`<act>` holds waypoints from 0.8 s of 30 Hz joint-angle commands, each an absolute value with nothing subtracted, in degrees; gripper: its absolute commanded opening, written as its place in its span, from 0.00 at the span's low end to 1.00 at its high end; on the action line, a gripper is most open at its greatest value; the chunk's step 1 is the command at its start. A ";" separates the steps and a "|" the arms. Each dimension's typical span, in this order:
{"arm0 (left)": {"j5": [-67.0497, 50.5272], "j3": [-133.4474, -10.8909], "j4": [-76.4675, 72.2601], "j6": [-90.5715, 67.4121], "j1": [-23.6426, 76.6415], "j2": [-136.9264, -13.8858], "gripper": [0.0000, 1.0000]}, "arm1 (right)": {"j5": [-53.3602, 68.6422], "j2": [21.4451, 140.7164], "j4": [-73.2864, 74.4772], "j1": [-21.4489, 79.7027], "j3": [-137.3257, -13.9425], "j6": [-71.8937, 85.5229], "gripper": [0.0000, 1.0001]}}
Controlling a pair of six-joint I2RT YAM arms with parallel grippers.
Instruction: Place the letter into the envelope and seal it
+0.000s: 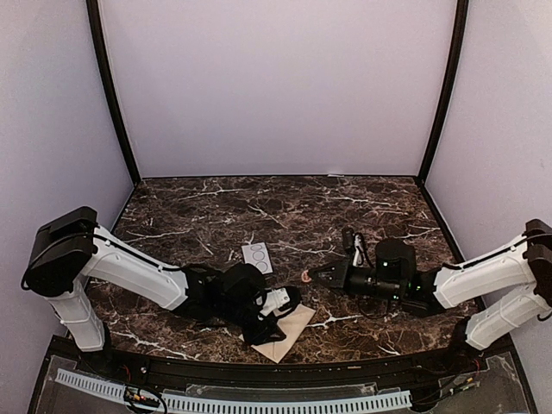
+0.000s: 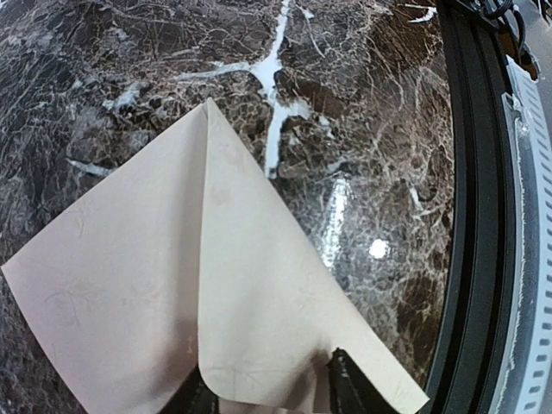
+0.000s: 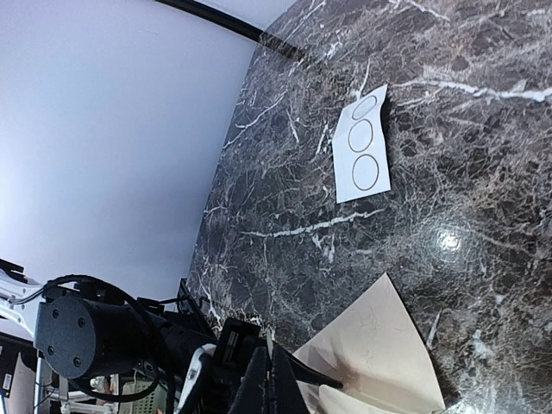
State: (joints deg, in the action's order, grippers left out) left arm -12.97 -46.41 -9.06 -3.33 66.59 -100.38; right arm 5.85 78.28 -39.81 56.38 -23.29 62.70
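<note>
The pinkish-tan envelope (image 1: pixel 291 332) lies flat near the table's front edge, its triangular flap (image 2: pixel 259 285) folded over the body (image 2: pixel 112 293). My left gripper (image 2: pixel 276 390) sits low over it, fingers (image 2: pixel 349 386) apart, with the flap's rounded tip lying between and over them, unclamped. The same envelope (image 3: pixel 379 345) appears in the right wrist view, with the left gripper's dark finger (image 3: pixel 315 379) on it. My right gripper (image 1: pixel 309 276) hovers just right of centre, shut, with a small pinkish disc (image 1: pixel 306 276) pinched at its tips. The letter is hidden.
A small white card printed with three circles (image 1: pixel 257 257) lies on the dark marble behind the envelope, also visible as the card (image 3: pixel 362 147) in the right wrist view. The black front rail (image 2: pixel 470 216) runs close beside the envelope. Pale walls enclose the table.
</note>
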 commanded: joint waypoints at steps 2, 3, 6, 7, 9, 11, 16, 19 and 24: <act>-6.89 -48.87 -3.56 -2.84 67.59 -97.75 0.53 | 1.31 71.88 -28.81 56.60 -23.93 58.22 0.00; -5.68 -49.13 -2.14 -4.20 67.68 -97.63 0.56 | 1.16 71.11 -27.63 56.59 -24.17 57.62 0.00; -1.76 -50.10 0.90 -6.77 68.76 -97.38 0.65 | 0.95 69.34 -25.53 56.60 -24.52 56.28 0.00; 1.19 -50.27 2.51 -8.13 69.05 -97.14 0.66 | 0.95 68.83 -25.32 56.56 -24.52 55.99 0.00; 3.97 -51.04 4.93 -10.41 69.62 -96.90 0.69 | 1.09 68.13 -25.13 56.62 -24.52 55.45 0.00; 6.18 -51.60 7.04 -12.96 70.08 -96.61 0.72 | 1.44 67.92 -25.39 56.60 -24.52 55.06 0.00; 10.22 -52.11 10.03 -19.72 70.94 -95.19 0.80 | 2.81 68.35 -26.75 56.64 -24.35 54.30 0.00; 10.25 -52.12 11.20 -23.00 70.93 -95.15 0.81 | 4.41 69.15 -27.60 56.68 -24.71 53.33 0.00; 8.06 -49.53 9.42 -27.73 70.89 -94.58 0.82 | 7.03 70.37 -28.50 56.93 -25.46 51.59 0.00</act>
